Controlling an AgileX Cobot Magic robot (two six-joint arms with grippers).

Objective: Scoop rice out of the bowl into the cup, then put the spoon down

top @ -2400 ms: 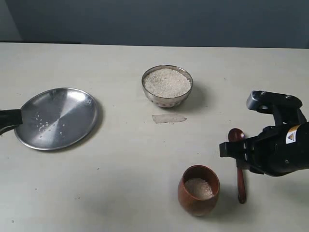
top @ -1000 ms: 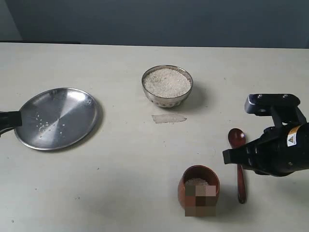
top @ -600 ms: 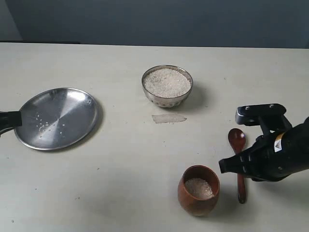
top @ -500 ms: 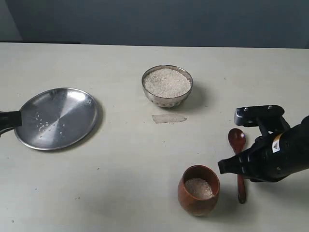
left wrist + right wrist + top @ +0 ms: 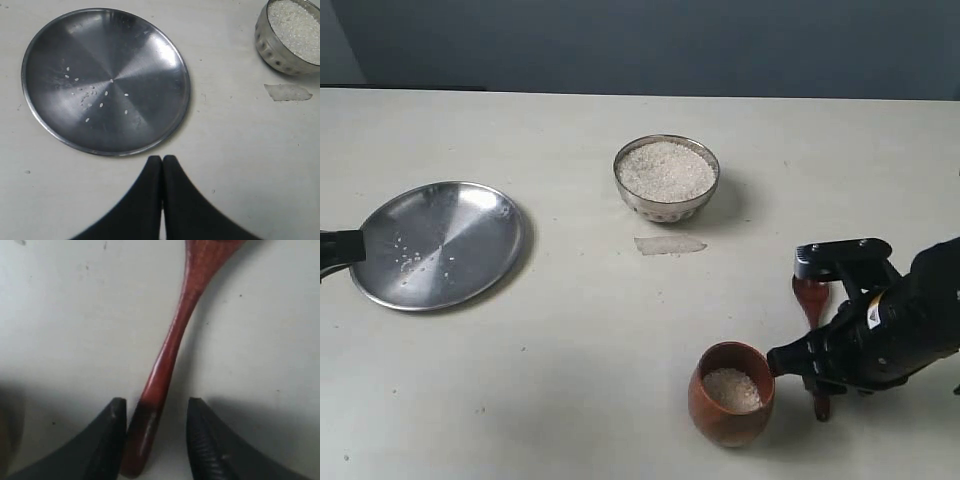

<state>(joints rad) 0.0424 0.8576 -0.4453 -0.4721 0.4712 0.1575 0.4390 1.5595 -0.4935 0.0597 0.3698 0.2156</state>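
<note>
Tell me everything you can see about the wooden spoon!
The spoon is dark reddish-brown wood, smooth and slightly shiny, with an oval bowl and a long slim handle. It lies flat on the pale table, to the right of the wooden cup. The right gripper stands open around the handle's end, and the arm hides the handle's middle in the exterior view.

Bowl [image 5: 665,209] with rice [image 5: 666,170] at 12 o'clock on the counter [image 5: 570,380], plate [image 5: 460,240] at 9, cup [image 5: 720,420] at 5, spoon [image 5: 810,298] at the cup's 3.
</note>
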